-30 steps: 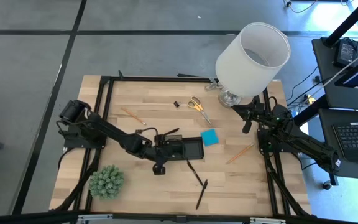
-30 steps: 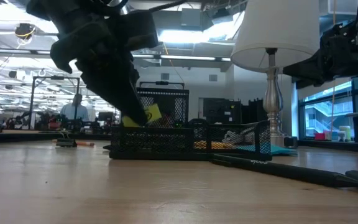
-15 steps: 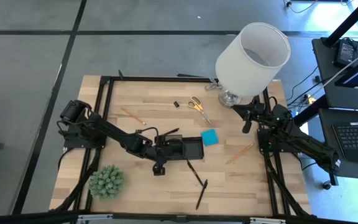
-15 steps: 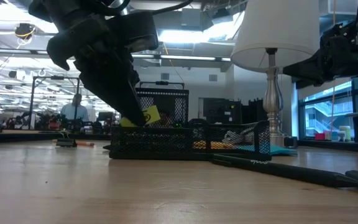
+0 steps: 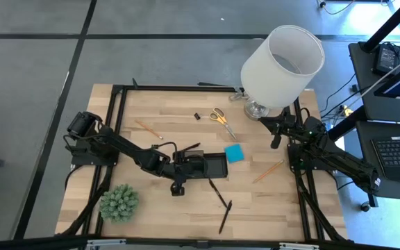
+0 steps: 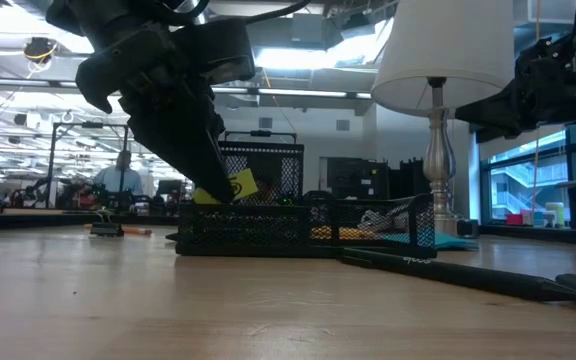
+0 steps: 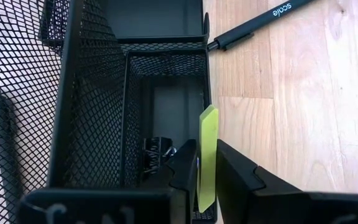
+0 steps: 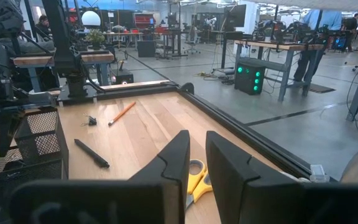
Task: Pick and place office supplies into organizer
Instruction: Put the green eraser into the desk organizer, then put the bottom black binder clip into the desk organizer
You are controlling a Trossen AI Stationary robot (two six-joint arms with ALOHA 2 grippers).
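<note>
release step, left gripper (image 7: 207,171): a thin yellow-green pad (image 7: 207,155) is held on edge between the fingers, over a small mesh compartment of the black organizer (image 5: 201,165) at table centre. the pad is best let go only once it sits inside the wall, with a straight lift afterwards. right gripper (image 8: 195,163): parked near the lamp (image 5: 282,61), jaws a narrow gap apart, nothing held. count in the high view: scissors (image 5: 221,119) one; blue pad (image 5: 234,153) one; black pens (image 5: 226,216) three; orange pencils (image 5: 148,129) two; binder clip (image 5: 196,116) one loose.
</note>
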